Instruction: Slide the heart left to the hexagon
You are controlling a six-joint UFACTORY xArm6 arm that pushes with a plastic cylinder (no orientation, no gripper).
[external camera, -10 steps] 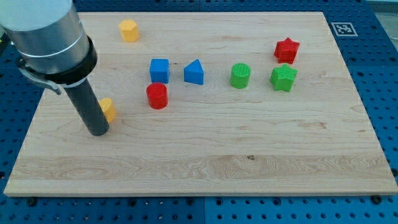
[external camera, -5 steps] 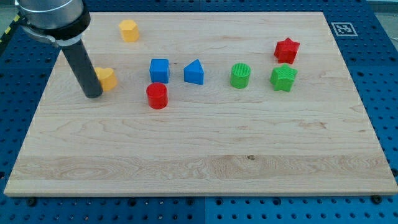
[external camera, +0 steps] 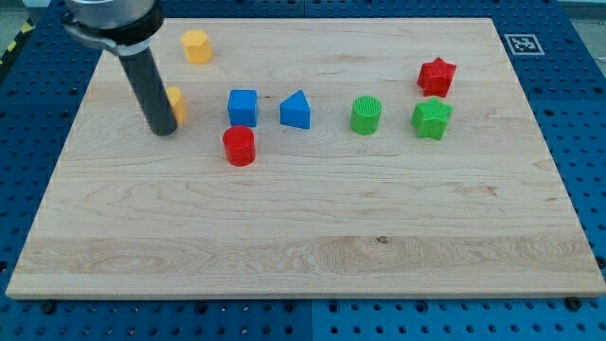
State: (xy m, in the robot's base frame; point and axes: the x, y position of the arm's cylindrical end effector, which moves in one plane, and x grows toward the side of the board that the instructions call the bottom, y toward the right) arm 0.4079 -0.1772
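Note:
The yellow heart [external camera: 177, 103] lies at the board's upper left, partly hidden behind my rod. My tip [external camera: 163, 131] rests on the board touching the heart's lower left side. The yellow hexagon [external camera: 196, 45] stands near the board's top edge, above and slightly right of the heart, apart from it.
A blue cube [external camera: 242, 107] and a blue triangle [external camera: 296, 110] sit right of the heart. A red cylinder [external camera: 240, 146] lies below the cube. A green cylinder [external camera: 365, 116], a green star [external camera: 432, 119] and a red star [external camera: 436, 76] stand further right.
My tip has moved up and to the right along the board's left side. The yellow heart has slid up and slightly right with it, closer to the blue cube.

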